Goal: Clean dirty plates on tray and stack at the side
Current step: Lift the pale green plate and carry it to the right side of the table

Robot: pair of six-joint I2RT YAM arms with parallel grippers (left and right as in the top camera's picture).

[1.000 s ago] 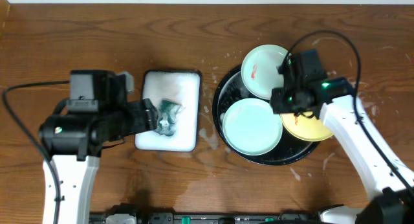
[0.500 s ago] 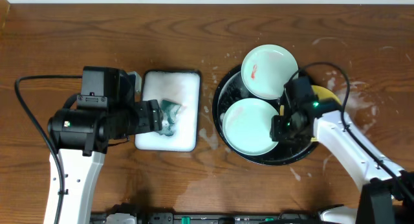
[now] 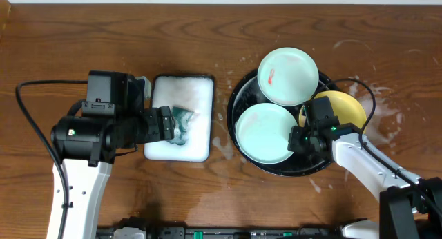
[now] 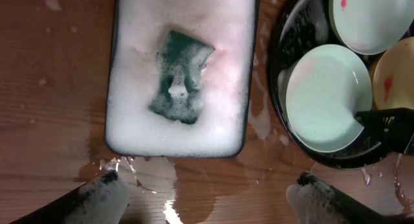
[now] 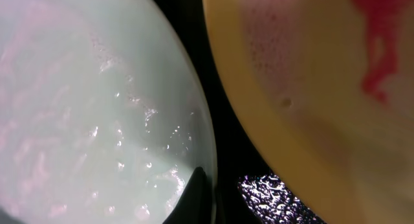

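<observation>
Toward the desk's left edge, your left gripper (image 3: pixel 170 126) hangs over the white tray (image 3: pixel 197 148). Its jaws stand wide apart with nothing between them. Your wrist view shows both fingertips (image 4: pixel 107 193) coated in foam at the bottom corners of the picture. A green sponge (image 4: pixel 181 78) lies in the suds near the middle of that tray, and neither fingertip touches it in that view. A puddle (image 4: pixel 155 177) spreads on the wood at the tray's near edge.

Right of the desk's centre sits the black tray (image 3: pixel 231 121), and all three plates are on it. The far mint plate (image 3: pixel 288 77) carries a red smear (image 3: pixel 271 76) and reaches out over the tray's far rim. The near mint plate (image 3: pixel 266 133) lies in the tray's left half, wet and soapy. The yellow plate (image 3: pixel 343 106) sits at the tray's right side, also smeared red.

Your right gripper (image 3: pixel 299 138) is low at the near mint plate's right rim, between that plate and the yellow one. One dark finger (image 5: pixel 196 197) overlaps the rim. The jaws are shut.

Toward the right edge, the bare wood (image 3: pixel 407 73) is streaked with whitish splashes (image 3: pixel 387 118).
</observation>
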